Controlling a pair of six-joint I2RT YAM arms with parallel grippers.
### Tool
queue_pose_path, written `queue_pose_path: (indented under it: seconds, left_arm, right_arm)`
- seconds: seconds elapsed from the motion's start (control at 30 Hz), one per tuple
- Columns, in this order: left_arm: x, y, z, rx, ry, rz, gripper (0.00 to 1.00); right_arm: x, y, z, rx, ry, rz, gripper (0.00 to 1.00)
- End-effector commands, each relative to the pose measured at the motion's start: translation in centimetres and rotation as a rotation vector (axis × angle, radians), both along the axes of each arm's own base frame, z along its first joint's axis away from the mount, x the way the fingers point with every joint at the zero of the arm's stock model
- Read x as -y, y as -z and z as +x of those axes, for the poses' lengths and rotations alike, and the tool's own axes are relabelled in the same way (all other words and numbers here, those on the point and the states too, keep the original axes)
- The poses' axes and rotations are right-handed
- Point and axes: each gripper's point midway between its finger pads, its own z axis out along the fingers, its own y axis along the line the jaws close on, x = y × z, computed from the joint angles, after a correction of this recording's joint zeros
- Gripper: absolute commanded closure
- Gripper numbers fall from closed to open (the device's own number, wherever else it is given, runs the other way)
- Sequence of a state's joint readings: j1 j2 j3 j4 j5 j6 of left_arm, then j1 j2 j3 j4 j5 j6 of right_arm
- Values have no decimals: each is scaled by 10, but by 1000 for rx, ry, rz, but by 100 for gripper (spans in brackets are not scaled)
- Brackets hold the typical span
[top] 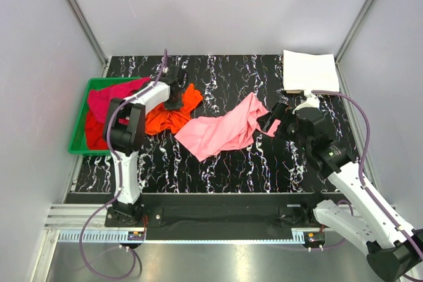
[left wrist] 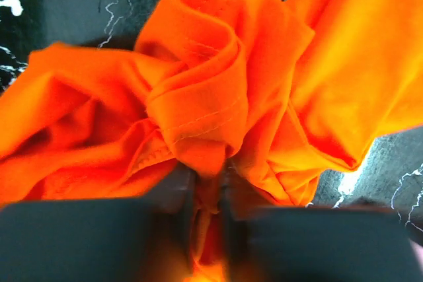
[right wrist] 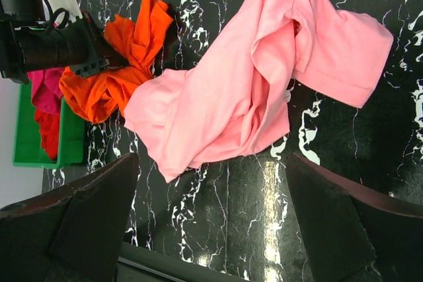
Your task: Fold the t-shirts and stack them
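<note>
A crumpled bright orange t-shirt (top: 173, 115) lies left of centre on the black marbled table. My left gripper (top: 174, 96) is shut on a fold of the orange cloth (left wrist: 198, 97), which is pinched between its fingers (left wrist: 173, 193). A light pink t-shirt (top: 225, 129) lies loosely spread in the middle. My right gripper (top: 273, 122) hovers open at its right end with nothing between its fingers (right wrist: 99, 209); the pink shirt (right wrist: 244, 90) lies just ahead of them. A white t-shirt (top: 309, 70) lies folded at the back right. A dark magenta-red t-shirt (top: 106, 100) is heaped in the tray.
The green plastic tray (top: 78, 150) stands at the table's left edge, close to the left arm. Grey walls enclose the table on three sides. Bare marbled tabletop (top: 218, 170) runs along the near edge in front of the pink shirt.
</note>
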State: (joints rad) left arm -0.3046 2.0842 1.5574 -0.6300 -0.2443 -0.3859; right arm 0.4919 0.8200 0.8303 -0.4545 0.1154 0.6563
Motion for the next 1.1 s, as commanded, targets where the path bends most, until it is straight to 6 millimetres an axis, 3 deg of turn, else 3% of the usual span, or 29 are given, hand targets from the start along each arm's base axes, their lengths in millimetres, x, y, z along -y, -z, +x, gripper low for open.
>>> queue_pose_path:
  seconds: [0.0, 0.1, 0.17, 0.23, 0.33, 0.53, 0.67, 0.7, 0.73, 0.8, 0.83, 0.9, 0.93, 0.97, 1.0, 1.07]
  left_arm:
    - [-5, -15, 1, 15, -9, 20, 100]
    - [-15, -98, 14, 163, -4, 53, 100]
    - [-29, -170, 13, 293, -26, 95, 100]
    - [-57, -226, 5, 414, -90, 182, 100]
    - [-101, -269, -9, 486, -175, 294, 100]
    - [-175, -276, -44, 440, -351, 403, 100]
    - [-206, -258, -57, 393, -429, 409, 100]
    - [-208, -250, -54, 392, -430, 379, 100]
    - [-219, -226, -58, 345, -447, 371, 100]
    - [-219, -198, -53, 312, -441, 308, 100]
    - [-226, -168, -57, 240, -451, 287, 100]
    - [-232, -134, -60, 156, -465, 237, 100]
    - [-234, -122, -63, 128, -473, 234, 96]
    - [-235, -117, -63, 110, -473, 233, 84]
    - [-236, -113, -63, 95, -467, 229, 70]
    - [-232, -123, -59, 123, -450, 218, 37]
  right_arm:
    - [5, -22, 6, 65, 22, -7, 0]
    - [4, -22, 7, 62, 20, -8, 0]
    - [3, -20, 7, 56, 21, -8, 0]
    - [3, -20, 8, 55, 23, -5, 0]
    - [3, -21, 9, 57, 27, -9, 0]
    - [1, -34, 12, 80, 17, -7, 0]
    - [0, -37, 9, 86, 6, 3, 0]
    - [0, -36, 8, 85, 2, 4, 0]
    - [0, -35, 8, 84, 3, 3, 0]
    - [1, -32, 6, 83, 3, 1, 0]
    - [1, -33, 6, 85, 4, 4, 0]
    - [2, -32, 4, 84, 0, 3, 0]
    - [3, -33, 3, 87, 0, 2, 0]
    - [2, -32, 1, 87, -3, 4, 0]
    - [3, -29, 1, 80, -2, 0, 0]
    - [3, -20, 1, 57, 2, 0, 0]
